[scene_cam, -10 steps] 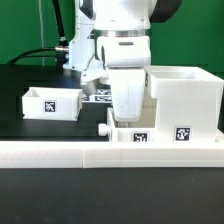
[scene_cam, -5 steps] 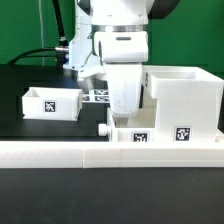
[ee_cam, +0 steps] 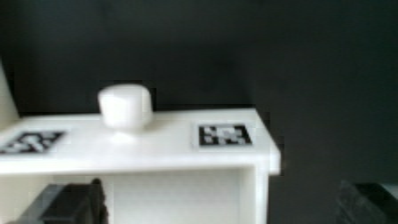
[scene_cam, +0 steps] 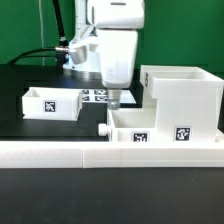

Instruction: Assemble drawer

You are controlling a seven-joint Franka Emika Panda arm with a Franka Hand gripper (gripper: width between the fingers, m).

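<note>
- Only the wrist view showed us the gripper (scene_cam: pixel 113 97) with fingers (ee_cam: pixel 68 203) spread, empty
- We saw the near small box (scene_cam: pixel 135 126) between the housing (scene_cam: pixel 185 95) and open table (scene_cam: pixel 45 127)

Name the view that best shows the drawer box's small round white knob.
The wrist view: the small round white knob stands large between two square tags. The exterior view shows it only as a tiny stub on the drawer box.
</note>
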